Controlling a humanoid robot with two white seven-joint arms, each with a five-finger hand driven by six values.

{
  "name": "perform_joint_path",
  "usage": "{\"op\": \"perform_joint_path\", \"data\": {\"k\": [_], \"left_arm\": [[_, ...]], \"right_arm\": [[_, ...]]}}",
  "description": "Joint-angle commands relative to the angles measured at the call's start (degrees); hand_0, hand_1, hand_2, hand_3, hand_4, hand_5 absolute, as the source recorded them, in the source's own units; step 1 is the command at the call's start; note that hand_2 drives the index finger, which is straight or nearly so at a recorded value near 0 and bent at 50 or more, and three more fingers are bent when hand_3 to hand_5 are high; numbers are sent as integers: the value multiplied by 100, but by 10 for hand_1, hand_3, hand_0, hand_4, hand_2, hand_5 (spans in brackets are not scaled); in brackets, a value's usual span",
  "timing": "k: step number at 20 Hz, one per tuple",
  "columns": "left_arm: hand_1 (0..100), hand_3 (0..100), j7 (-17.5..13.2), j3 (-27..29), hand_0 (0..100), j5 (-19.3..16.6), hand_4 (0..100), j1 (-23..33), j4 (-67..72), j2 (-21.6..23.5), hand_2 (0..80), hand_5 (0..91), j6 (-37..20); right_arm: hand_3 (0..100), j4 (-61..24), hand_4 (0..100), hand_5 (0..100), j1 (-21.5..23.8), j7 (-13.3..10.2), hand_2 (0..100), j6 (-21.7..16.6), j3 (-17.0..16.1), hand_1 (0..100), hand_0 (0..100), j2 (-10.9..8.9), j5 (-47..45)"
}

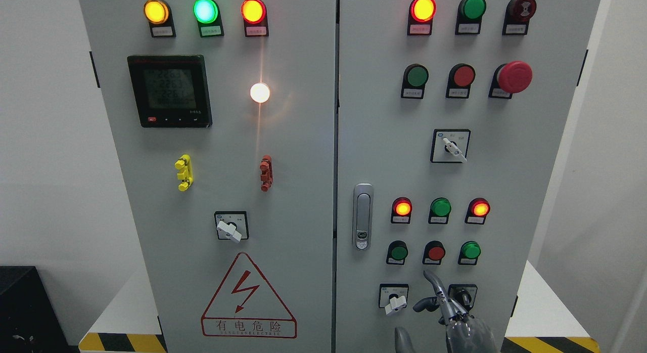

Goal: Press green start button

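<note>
One robot hand (457, 320) (index extended) below green button (399, 252).

1. We see only part of the right hand (457, 320): the bottom edge cuts off its palm and wrist, and the arm behind it is out of frame.
2. The hand covers most of the lower-right selector switch (462, 295), so we cannot tell where its knob points.
3. The small labels under the indicator lamps and push buttons, such as the one below the green button (399, 252), are too small for us to read.
4. The digits on the meter display (169, 90) are dim and blurred.
5. The black object (25, 307) at the lower left is cut off by the picture's edges; we cannot identify it.
6. The cabinet (303, 201) runs past the top and bottom edges.
</note>
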Motion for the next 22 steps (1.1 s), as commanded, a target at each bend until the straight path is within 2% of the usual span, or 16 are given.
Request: {"op": "perform_joint_path", "data": {"k": [1, 2, 4, 10, 22], "left_arm": [[556, 0, 2, 0, 120, 0, 0, -132, -158, 8, 0, 0, 2], [556, 0, 2, 0, 120, 0, 0, -132, -158, -1, 0, 0, 2], [556, 0, 2, 0, 120, 0, 0, -132, -158, -1, 0, 0, 2], [556, 0, 2, 0, 120, 0, 0, -132, -158, -1, 0, 0, 2], [556, 0, 2, 0, 120, 0, 0, -132, -158, -1, 0, 0, 2]], "right_arm": [[209, -439, 207, 215, 349, 480, 0, -105, -100, 203, 19, -22, -1586], [191, -457, 162, 175, 385, 586, 0, -87, -100, 191, 0, -23, -1842], [153, -518, 121, 122, 429, 648, 0, -17, -100, 146, 0, -23, -2229], [90, -729, 48, 0, 482, 956, 0, 510, -91, 33, 0, -23, -3276], [46, -747, 7, 0, 534, 1123, 0, 598, 23, 0, 0, -23, -3400]]}}
